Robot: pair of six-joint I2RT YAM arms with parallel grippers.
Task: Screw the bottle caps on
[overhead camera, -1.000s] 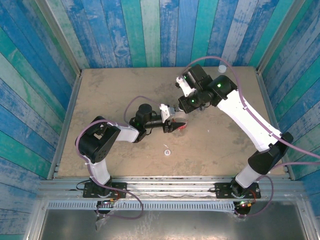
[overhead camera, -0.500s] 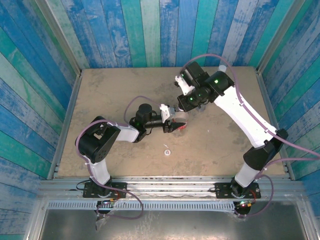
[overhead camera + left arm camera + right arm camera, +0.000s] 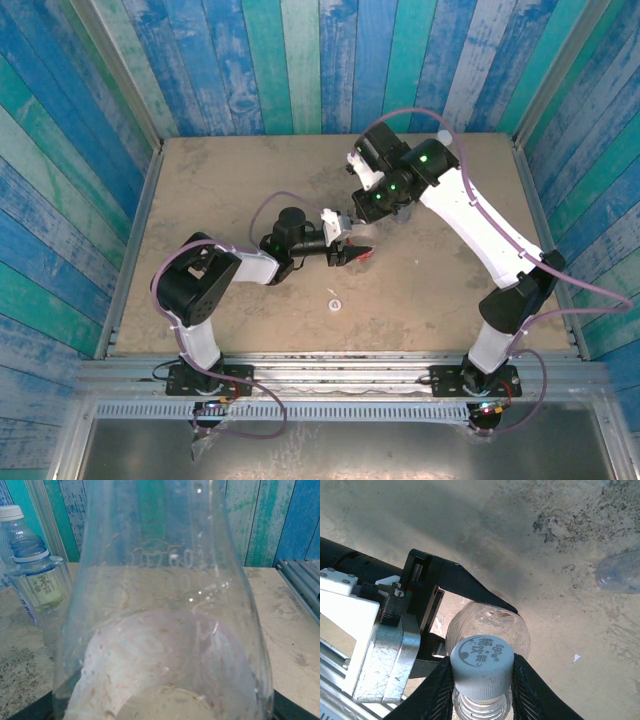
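Note:
My left gripper (image 3: 352, 250) is shut on a clear bottle (image 3: 363, 252) with a trace of red, near the table's middle. In the left wrist view the bottle's clear wall (image 3: 165, 605) is right up against the lens. In the right wrist view my left gripper's black fingers (image 3: 470, 587) clasp the bottle's body (image 3: 490, 625). My right gripper (image 3: 482, 682) is shut on a pale-grey bottle cap (image 3: 482, 662) that sits on the bottle's threaded neck. From above, my right gripper (image 3: 368, 212) hangs just over the bottle.
A loose white cap (image 3: 333, 303) lies on the table in front of the held bottle. A capped bottle (image 3: 443, 136) stands at the back right. The left wrist view has a capped bottle (image 3: 11, 513) and an uncapped one with a blue neck ring (image 3: 31, 555).
The right arm's elbow and forearm have swung left and its wrist has turned, with the gripper staying over the bottle. The left arm has kept still.

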